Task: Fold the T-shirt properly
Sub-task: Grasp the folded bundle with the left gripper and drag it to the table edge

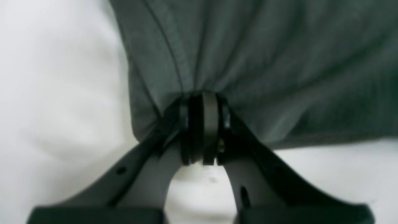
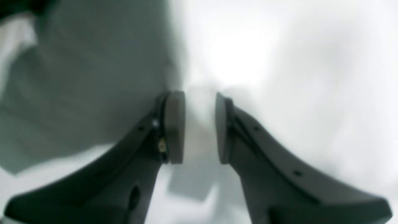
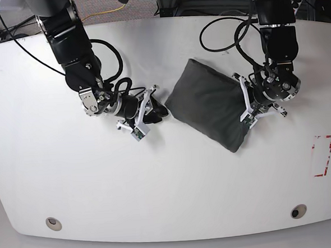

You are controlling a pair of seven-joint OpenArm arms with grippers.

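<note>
The T-shirt (image 3: 209, 107) lies as a dark grey folded bundle on the white table (image 3: 158, 186), right of centre. My left gripper (image 3: 244, 105) is at its right edge and shut on the fabric. In the left wrist view the left gripper (image 1: 203, 102) has its pads pressed together, and the T-shirt (image 1: 264, 62) gathers into puckers at them. My right gripper (image 3: 159, 110) sits just off the shirt's left corner. In the right wrist view the right gripper (image 2: 200, 99) is open with only bare table between its pads, and the T-shirt (image 2: 77, 77) lies beside its left finger.
A red-outlined rectangle (image 3: 322, 155) is marked near the table's right edge. Black cables (image 3: 227, 27) loop over the table's back by the right-hand arm. Two round fittings (image 3: 53, 223) (image 3: 297, 211) sit near the front edge.
</note>
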